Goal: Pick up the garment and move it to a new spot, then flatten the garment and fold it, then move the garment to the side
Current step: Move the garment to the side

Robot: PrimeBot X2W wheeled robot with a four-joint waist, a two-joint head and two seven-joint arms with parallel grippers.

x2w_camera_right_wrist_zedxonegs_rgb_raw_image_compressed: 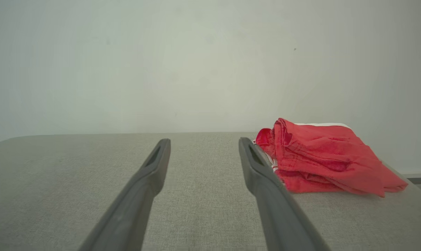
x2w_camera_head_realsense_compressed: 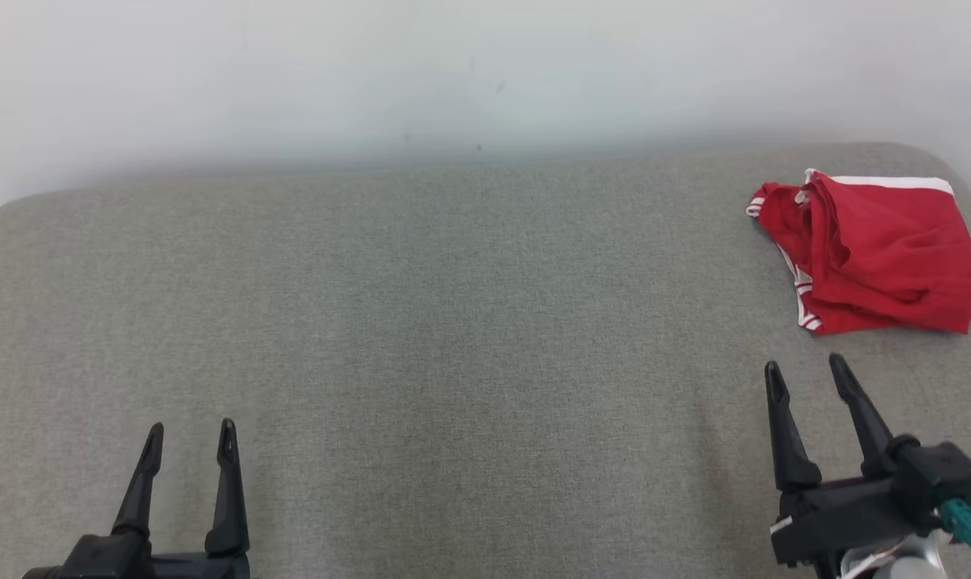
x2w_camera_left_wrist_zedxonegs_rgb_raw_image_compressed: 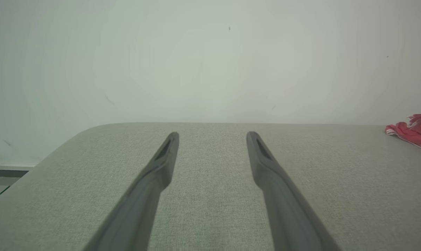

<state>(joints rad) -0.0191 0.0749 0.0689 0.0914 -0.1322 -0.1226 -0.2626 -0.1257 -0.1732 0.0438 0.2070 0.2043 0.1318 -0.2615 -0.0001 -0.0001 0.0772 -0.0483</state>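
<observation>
The garment [x2w_camera_head_realsense_compressed: 879, 253] is red with white trim and lies roughly folded in a loose heap at the far right of the grey padded table [x2w_camera_head_realsense_compressed: 453, 322]. My right gripper [x2w_camera_head_realsense_compressed: 807, 371] stands open a short way in front of it, nothing between its fingers. From the right wrist the garment [x2w_camera_right_wrist_zedxonegs_rgb_raw_image_compressed: 322, 158] lies just right of the open fingers [x2w_camera_right_wrist_zedxonegs_rgb_raw_image_compressed: 262, 177]. My left gripper [x2w_camera_head_realsense_compressed: 191, 434] is open and empty near the table's front left. Its wrist view catches the garment's edge [x2w_camera_left_wrist_zedxonegs_rgb_raw_image_compressed: 414, 132] at far right, beyond the left gripper [x2w_camera_left_wrist_zedxonegs_rgb_raw_image_compressed: 212, 134].
A plain pale wall [x2w_camera_head_realsense_compressed: 485, 72] rises right behind the table's far edge. The table's rounded corners fall away at far left and far right, and the garment lies close to the right edge. Grey fabric stretches bare between the two grippers.
</observation>
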